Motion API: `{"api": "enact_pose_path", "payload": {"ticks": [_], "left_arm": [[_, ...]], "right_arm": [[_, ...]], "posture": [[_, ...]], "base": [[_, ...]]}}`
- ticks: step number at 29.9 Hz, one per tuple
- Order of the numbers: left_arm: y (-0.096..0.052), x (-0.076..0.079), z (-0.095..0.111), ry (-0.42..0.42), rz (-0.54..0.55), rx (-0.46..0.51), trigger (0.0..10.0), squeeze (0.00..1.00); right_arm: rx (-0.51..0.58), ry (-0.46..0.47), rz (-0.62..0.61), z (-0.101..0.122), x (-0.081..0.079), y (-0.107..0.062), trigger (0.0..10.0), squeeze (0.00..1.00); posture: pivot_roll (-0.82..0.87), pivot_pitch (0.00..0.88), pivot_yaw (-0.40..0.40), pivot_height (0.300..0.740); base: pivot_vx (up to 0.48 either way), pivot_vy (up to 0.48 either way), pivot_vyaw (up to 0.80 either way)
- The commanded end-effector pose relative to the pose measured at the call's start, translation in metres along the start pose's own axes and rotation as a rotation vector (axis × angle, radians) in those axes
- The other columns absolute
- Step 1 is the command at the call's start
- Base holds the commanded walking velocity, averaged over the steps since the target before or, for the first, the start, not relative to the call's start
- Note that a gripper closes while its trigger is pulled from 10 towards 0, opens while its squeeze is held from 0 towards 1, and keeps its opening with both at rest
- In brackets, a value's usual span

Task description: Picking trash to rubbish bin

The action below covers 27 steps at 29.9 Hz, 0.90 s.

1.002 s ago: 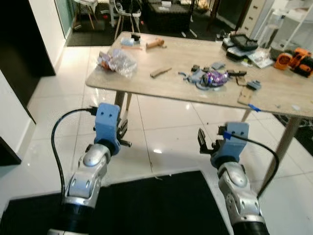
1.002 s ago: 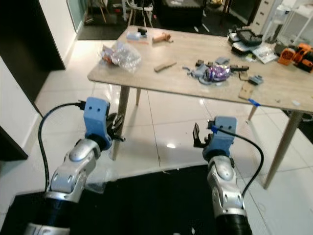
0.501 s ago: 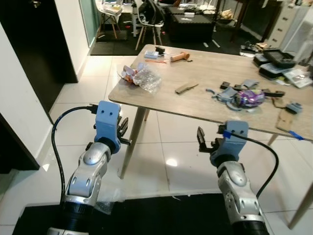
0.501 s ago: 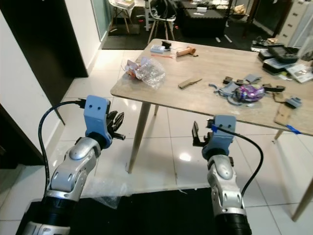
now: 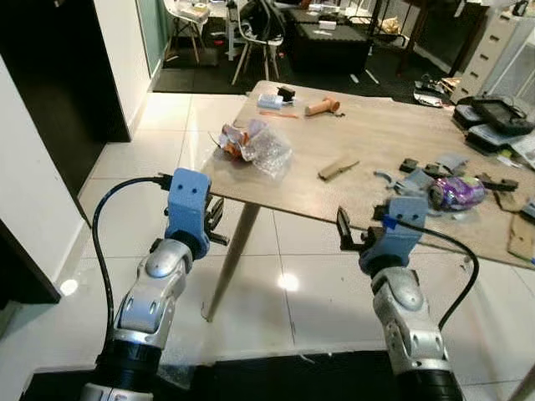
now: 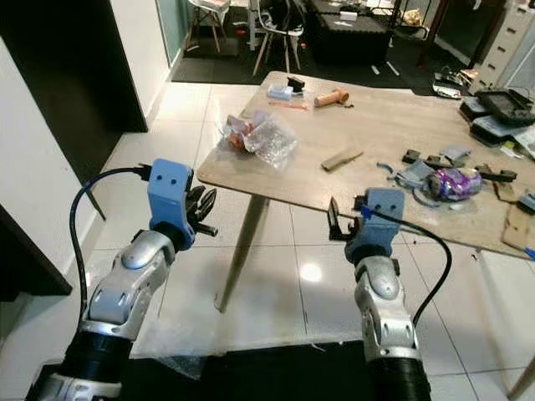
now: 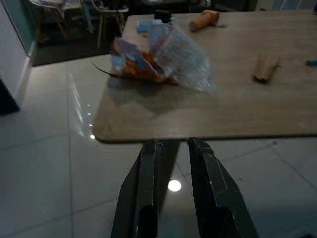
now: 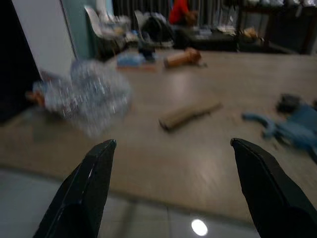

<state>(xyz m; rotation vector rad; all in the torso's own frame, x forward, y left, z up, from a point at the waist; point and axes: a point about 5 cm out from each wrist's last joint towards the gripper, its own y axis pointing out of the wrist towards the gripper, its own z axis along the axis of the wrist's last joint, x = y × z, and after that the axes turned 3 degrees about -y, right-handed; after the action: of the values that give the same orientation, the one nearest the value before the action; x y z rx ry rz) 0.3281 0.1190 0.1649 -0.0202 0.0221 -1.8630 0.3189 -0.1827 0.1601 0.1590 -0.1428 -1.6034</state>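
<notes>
Left gripper (image 7: 171, 193): raised in front of the near table edge, black fingers (image 7: 212, 193) drawn close with just a narrow slit between them, clamped on nothing.
Right gripper (image 8: 173, 193): up at table height too, fingers (image 8: 86, 193) spread wide apart, nothing between them.
Crumpled plastic trash (image 5: 255, 144): lay on the wooden table (image 5: 368, 188) near its left corner, a clear crinkled bag with orange and blue wrapper bits tucked in it, straight ahead of the left gripper and well apart from both.
Small wooden block (image 5: 338, 168): sat further right on the tabletop, beyond the right gripper.
Purple foil packet (image 5: 457, 193): rested among blue plastic pieces (image 5: 410, 180) toward the table's right side.
Orange-handled tool (image 5: 322, 106): lay at the far edge, beside a small blue-and-white box (image 5: 271, 101).
Table leg (image 5: 230, 259): slanted down to the glossy white tile floor (image 5: 125, 167), just beside the left gripper.
Chairs (image 5: 251, 25): stood in the dim room beyond the table.
</notes>
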Motion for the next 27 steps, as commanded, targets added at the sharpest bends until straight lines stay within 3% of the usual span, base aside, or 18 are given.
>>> {"api": "enact_pose_path", "payload": {"ticks": [1,8,27], "left_arm": [[0.001,0.003,-0.002,0.007,-0.007,-0.007,10.0,0.00],[0.001,0.005,0.000,0.006,-0.019,0.001,10.0,0.00],[0.000,0.006,0.003,0.011,-0.023,0.010,10.0,0.00]], "right_arm": [[0.032,0.013,0.026,0.007,0.001,0.000,10.0,0.00],[0.045,-0.059,0.075,0.012,-0.005,0.003,10.0,0.00],[0.079,-0.068,0.068,0.019,-0.004,0.007,10.0,0.00]], "posture": [[-0.08,0.069,-0.012,0.740],[-0.09,0.076,-0.012,0.740],[-0.08,0.079,-0.025,0.740]], "base": [[0.398,0.000,0.00],[0.398,0.000,0.00],[0.398,0.000,0.00]]}}
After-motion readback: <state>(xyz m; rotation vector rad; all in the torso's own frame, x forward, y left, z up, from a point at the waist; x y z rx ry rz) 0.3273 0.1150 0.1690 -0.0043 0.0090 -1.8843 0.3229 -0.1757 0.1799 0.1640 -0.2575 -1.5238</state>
